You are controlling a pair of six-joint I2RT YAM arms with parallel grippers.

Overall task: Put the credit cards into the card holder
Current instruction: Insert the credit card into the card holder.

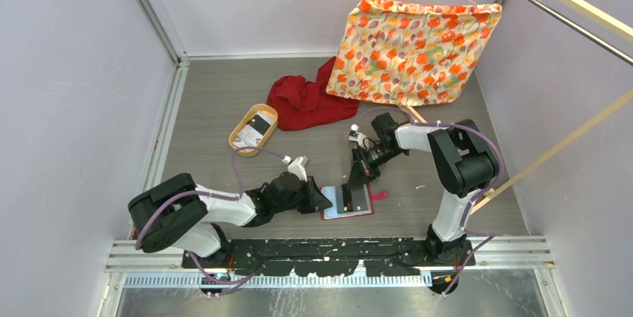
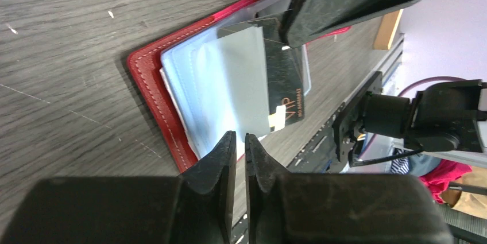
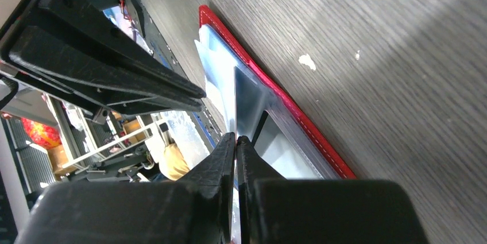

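Left wrist view: step in hand = seating a card in the wallet. Wallet lies open and flat on the desk, near the front edge btwn both arms, clear sleeves facing up. Dark card w/ gold "VIP" print sits partly under a clear sleeve, rest showing, a bit skewed to the sleeve.

Right hand is narrow, tips pinched on the card's outer edge (right wrist view shows the thin edge running into the slit btwn the tips; how firm the pinch is, can't tell). Left hand is narrow too, only a slit, nothing seen in it. Its tips hang at the wallet's near edge by the sleeve lip; touching or not, can't tell.

Next move, my read: slide the card deeper along the sleeve, square to the opening, w/o dragging the wallet. Left hand prob. needs to pin the wallet or the lip so nothing shifts. Then let go & fetch the next one.

Progress looks early: other cards lie in the tan tray, well apart at back-left (top view).

Wallet's look: small, red, leather-like, pale stitching round the rim. Inside are glossy, pale bluish clear sleeves, overlapped. Seems thin & light, so likely to skid on the smooth desk.
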